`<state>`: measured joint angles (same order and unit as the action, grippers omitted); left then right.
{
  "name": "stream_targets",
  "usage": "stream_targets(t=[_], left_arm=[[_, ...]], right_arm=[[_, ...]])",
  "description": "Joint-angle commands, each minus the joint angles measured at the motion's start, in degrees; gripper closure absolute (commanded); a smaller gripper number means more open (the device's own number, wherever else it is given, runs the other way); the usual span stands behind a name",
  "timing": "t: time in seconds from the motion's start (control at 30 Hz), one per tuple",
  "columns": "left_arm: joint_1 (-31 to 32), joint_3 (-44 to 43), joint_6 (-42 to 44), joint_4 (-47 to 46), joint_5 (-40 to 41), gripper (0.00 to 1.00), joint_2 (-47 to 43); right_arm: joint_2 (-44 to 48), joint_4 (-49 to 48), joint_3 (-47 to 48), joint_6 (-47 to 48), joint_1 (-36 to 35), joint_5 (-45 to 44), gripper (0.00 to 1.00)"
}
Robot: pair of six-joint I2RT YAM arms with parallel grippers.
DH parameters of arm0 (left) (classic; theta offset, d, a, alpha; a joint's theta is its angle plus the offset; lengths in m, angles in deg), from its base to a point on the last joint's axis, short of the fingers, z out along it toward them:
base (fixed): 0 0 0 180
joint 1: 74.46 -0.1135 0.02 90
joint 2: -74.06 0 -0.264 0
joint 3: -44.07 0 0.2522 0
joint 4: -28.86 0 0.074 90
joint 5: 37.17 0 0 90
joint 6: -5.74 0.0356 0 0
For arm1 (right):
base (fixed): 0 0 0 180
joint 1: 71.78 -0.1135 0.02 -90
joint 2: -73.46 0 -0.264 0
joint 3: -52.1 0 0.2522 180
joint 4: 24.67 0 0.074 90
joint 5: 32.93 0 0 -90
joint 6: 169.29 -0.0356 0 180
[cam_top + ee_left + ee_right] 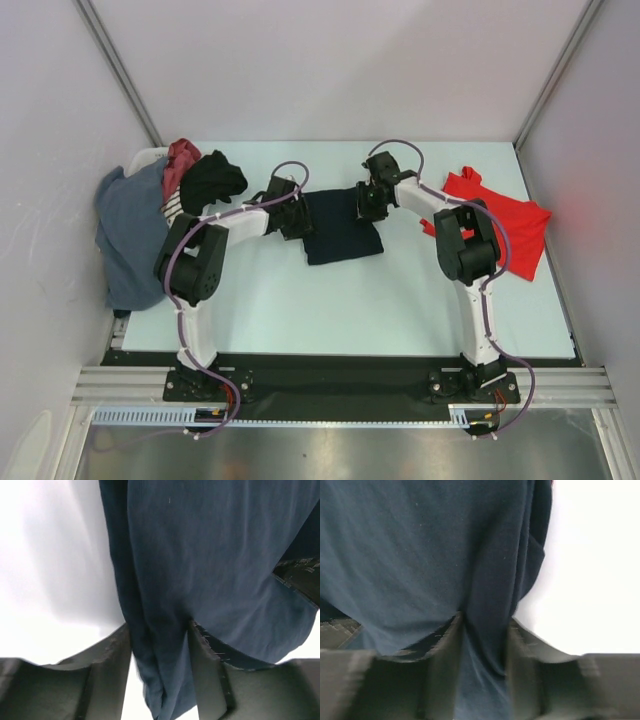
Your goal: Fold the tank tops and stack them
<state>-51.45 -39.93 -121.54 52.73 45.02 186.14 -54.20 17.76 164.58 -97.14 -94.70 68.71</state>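
You have the navy tank top lying flat in the middle of the counter, and each arm is closing its gripper on one side of it. The left jaws are closing on a fold at its left edge and the right jaws on a fold at its right edge, with cloth filling the gap between the fingers in both wrist views. Gripping both edges at once looks meant to let you lift and turn the cloth over evenly, so the fold comes out square rather than skewed. The red tank top lies at the right side of the counter, well apart, probably waiting its turn or set down as the base of the stack. Count two tank tops, one navy and one red, and one white basket at the far left. At least three other garments are heaped on the basket: a grey-blue one, a reddish one and a black one.
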Motion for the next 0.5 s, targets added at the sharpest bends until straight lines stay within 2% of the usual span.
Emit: stream_targets(t=[0.0, 0.03, 0.1, 0.13, 0.2, 0.23, 0.3, 0.47], left_arm=[[-0.33, -2.62, 0.63, 2.46, 0.53, 0.52, 4.98], [-0.33, -3.93, 0.63, 2.46, -0.18, 0.61, 5.87], [-0.33, -5.43, 1.06, 3.07, -1.85, 0.70, 8.50], [-0.33, -6.13, 1.24, 3.07, -2.03, 0.78, 9.04], [-0.24, -6.14, 1.33, 2.81, -1.94, 0.83, 9.92], [-0.24, -5.79, 1.42, 2.55, -2.03, 0.89, 10.01], [0.11, -5.35, 1.94, 1.93, -2.64, 1.00, 9.75], [2.13, -6.93, 2.65, 2.11, -4.31, 1.00, 9.04]], right_arm=[[-2.42, 4.73, 1.48, 0.80, -1.16, -3.99, 0.64], [-2.51, 4.65, 1.39, 0.45, -1.08, -3.91, 0.67], [-2.07, 4.39, 0.96, 0.01, -1.08, -4.60, 0.76], [-1.46, 4.12, 0.52, -0.17, -1.08, -4.69, 0.80], [-0.41, 3.33, -0.27, -0.61, -1.08, -4.87, 0.91], [0.12, 2.98, -1.67, -0.87, -1.16, -4.87, 1.00], [2.49, 0.97, -3.61, -1.40, -1.08, -4.26, 1.00], [7.85, -1.24, -7.31, -2.54, -0.90, -4.61, 1.00]])
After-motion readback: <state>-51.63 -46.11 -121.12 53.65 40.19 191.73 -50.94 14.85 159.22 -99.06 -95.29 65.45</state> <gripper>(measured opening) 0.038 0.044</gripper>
